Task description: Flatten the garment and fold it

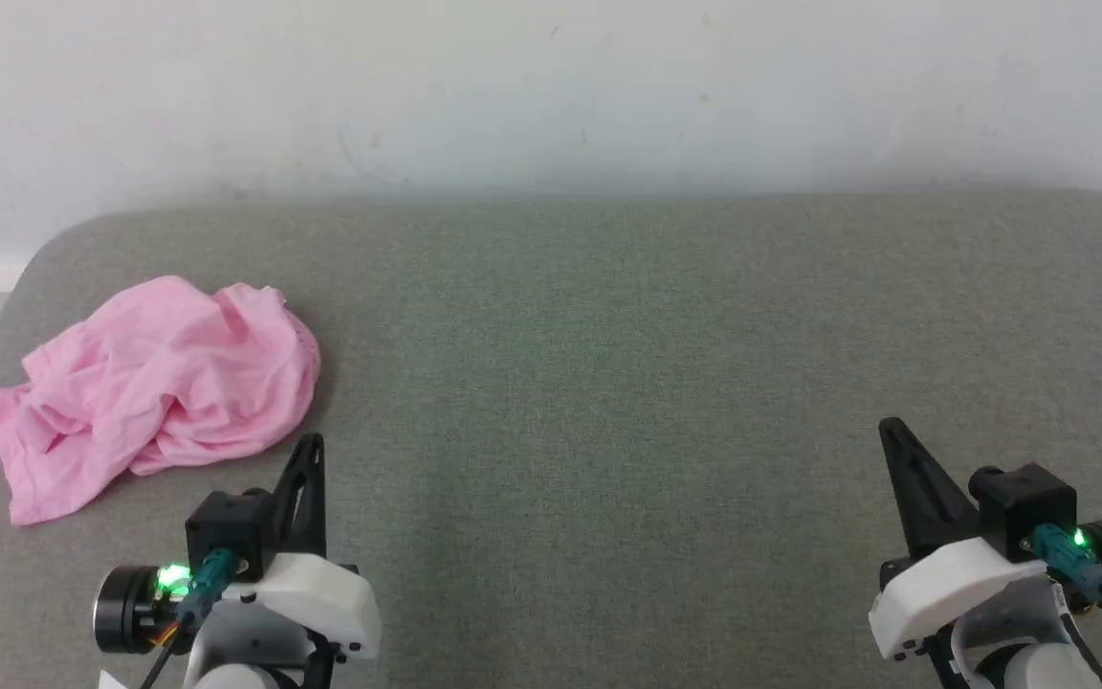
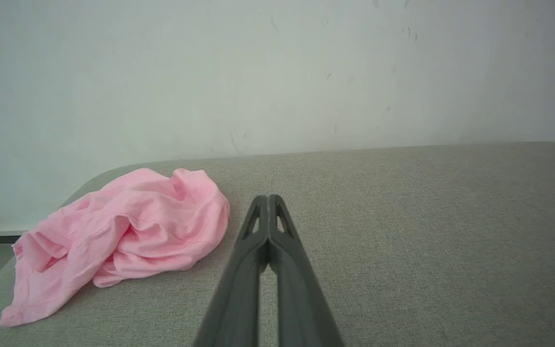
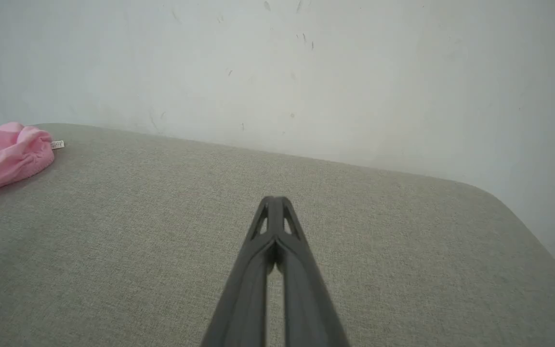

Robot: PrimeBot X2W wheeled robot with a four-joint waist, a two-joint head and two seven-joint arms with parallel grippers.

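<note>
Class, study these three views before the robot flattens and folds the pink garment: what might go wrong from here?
1. The garment lies bunched near the left edge of the table; an outward pull might drag it off.
2. Its layers are crumpled together, so the left gripper may pinch several at once.
3. The right gripper sits far from it and both are shut, so spreading the cloth with two arms needs a long reach.
</note>
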